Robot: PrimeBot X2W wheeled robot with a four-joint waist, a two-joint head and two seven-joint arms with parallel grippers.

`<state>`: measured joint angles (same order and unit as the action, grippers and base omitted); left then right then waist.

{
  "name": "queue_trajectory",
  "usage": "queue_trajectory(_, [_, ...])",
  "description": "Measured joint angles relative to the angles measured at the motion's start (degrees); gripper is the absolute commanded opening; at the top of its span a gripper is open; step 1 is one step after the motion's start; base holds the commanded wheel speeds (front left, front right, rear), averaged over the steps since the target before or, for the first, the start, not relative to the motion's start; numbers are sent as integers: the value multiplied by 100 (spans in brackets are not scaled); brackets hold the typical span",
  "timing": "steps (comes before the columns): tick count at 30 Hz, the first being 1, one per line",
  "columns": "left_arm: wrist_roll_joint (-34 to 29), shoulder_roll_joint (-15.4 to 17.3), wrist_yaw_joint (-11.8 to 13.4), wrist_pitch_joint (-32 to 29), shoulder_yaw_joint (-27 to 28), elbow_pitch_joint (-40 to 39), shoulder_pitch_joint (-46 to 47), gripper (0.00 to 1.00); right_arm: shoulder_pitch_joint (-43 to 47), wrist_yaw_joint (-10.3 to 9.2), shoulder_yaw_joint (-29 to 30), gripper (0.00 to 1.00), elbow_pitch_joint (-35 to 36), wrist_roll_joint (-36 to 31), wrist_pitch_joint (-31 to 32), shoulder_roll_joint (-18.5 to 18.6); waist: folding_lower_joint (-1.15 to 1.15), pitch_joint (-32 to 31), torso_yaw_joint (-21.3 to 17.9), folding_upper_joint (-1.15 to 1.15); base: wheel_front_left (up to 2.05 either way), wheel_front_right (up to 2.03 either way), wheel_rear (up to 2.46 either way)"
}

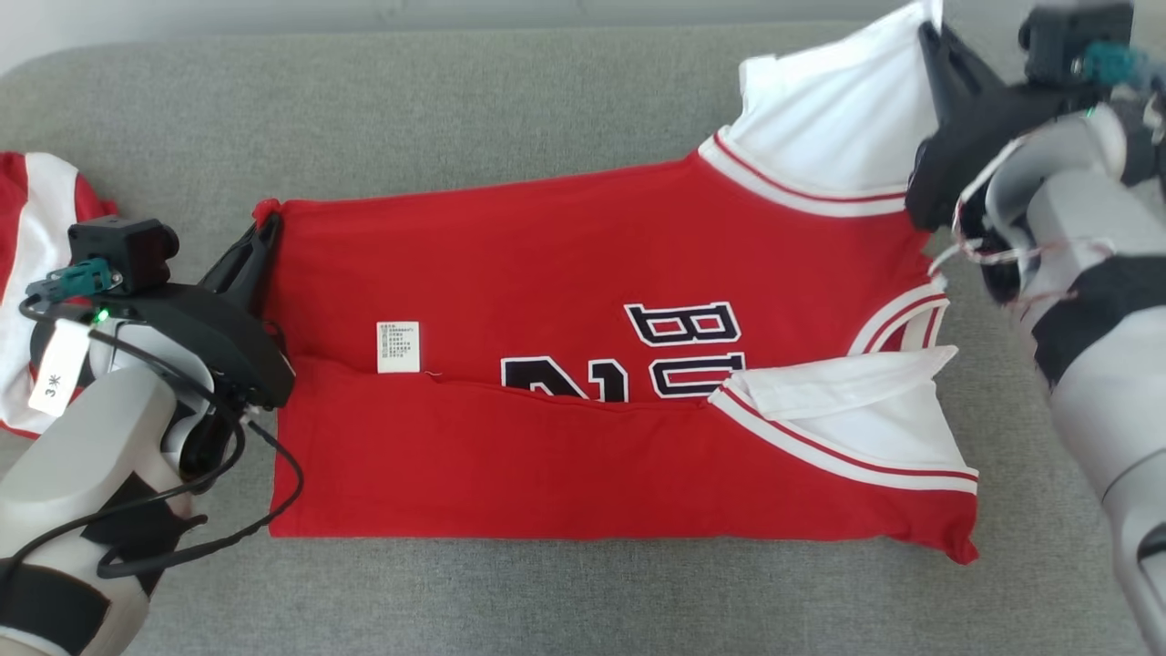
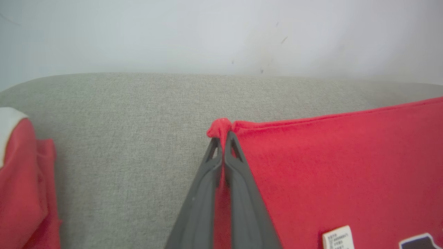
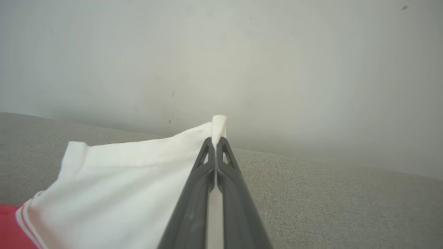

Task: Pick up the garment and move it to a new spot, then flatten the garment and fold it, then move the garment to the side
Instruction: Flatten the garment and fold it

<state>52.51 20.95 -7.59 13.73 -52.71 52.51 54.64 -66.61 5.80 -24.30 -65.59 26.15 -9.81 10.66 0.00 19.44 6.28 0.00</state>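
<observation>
— Two grippers: holding what?
— One corner each: left gripper [image 1: 267, 223] pinches jersey [image 1: 547, 264] at its red hem, right gripper [image 1: 929, 32] pinches its white sleeve.
— Garments?
— Two: jersey mid-cushion [image 1: 455, 118], second garment [image 1: 36, 228] far left.

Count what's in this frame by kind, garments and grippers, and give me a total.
Garments: 2, the red jersey spread on the grey cushion, and a second garment, red and white, at the left edge.
Grippers: 2, the left gripper shut on the jersey's hem corner, the right gripper shut on its white sleeve.
Total: 4
</observation>
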Motion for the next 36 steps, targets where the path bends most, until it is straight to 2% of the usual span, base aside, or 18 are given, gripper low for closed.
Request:
queue_trajectory(6, [188, 105, 0, 3, -19, 44, -116, 0, 641, 130, 4, 0, 126, 160, -335, -37, 0, -190, -57, -1, 0, 0, 0])
queue_trajectory(9, [227, 104, 0, 42, -35, 41, -281, 0, 1006, 134, 8, 0, 271, 264, -385, -32, 0, -296, -97, -1, 0, 0, 0])
queue_trajectory(18, [304, 169, 0, 44, -115, 41, -642, 0, 1980, 135, -338, 0, 1412, 733, -442, 44, 0, -640, -215, -1, 0, 0, 0])
queue_trajectory(36, [342, 64, 1, 54, -365, -94, -1355, 0, 3772, 135, -1023, 0, 3211, 1623, -482, 937, -1, -1233, -244, -1, 0, 0, 0])
